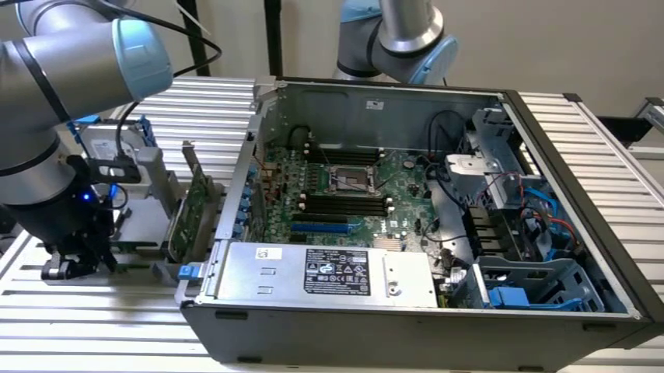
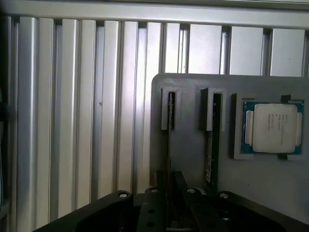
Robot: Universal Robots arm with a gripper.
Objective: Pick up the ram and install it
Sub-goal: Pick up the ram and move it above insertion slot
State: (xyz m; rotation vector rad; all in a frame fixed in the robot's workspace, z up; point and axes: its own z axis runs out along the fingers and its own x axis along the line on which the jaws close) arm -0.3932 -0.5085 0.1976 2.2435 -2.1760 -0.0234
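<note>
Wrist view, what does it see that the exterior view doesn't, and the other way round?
Wrist view: a grey holder with a thin green ram stick standing in a slot, and a square processor chip beside it. Exterior view: the open computer case with its motherboard. Both: the ridged metal table and the end effector.

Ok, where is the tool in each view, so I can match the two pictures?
Exterior view: the tool hangs at the exterior view's left, beside the computer case.
Wrist view: the tool is over the grey holder, near the ram.
Shared landmark: the ribbed metal table.
</note>
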